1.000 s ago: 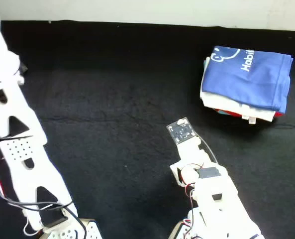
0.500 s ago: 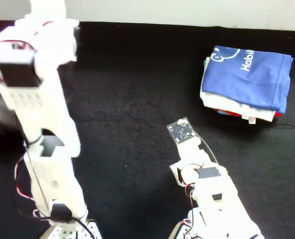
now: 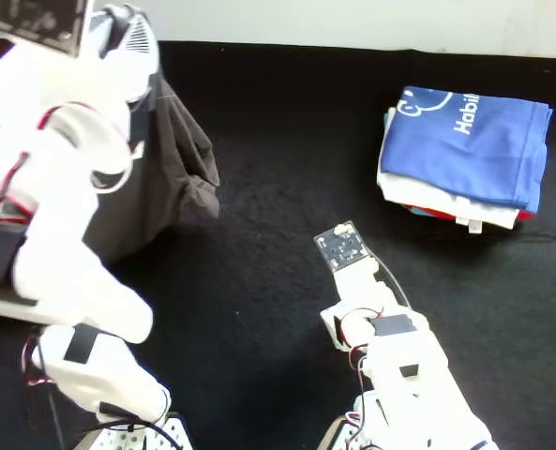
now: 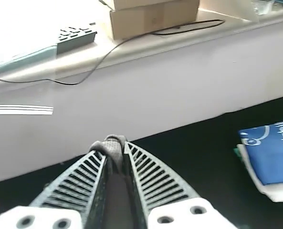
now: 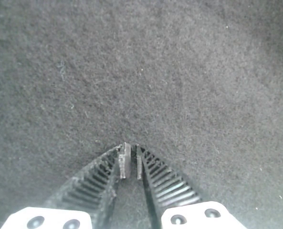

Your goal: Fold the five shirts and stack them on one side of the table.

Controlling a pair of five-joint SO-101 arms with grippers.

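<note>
The grey shirt [image 3: 170, 178] hangs unfolded at the left side of the tabletop [image 3: 287, 122]. It is lifted by one pinched point, and its loose cloth drapes down toward the black surface. The left hand [image 4: 115, 143] has hold of it: the fingers are pressed together with a ridge of grey fabric squeezed between them, raised well above the tabletop.

Well apart from it, in the far right corner, sits the stack [image 3: 460, 169] of folded shirts. A blue shirt [image 3: 470, 136] lies on top, a white shirt [image 3: 418, 192] under it, and a red edge [image 3: 526, 215] peeks out at the bottom. How many layers lie there in all cannot be counted from here.

The right hand [image 5: 130, 160] rests low over bare black cloth near the front middle. Its fingers are all but closed, with only a thin slit between the tips and nothing in them.

As a judgement, most of the task looks done, since the pile is neat and squared. The grey shirt looks like the last piece. It has yet to be spread flat, folded and carried over to the stack.
</note>
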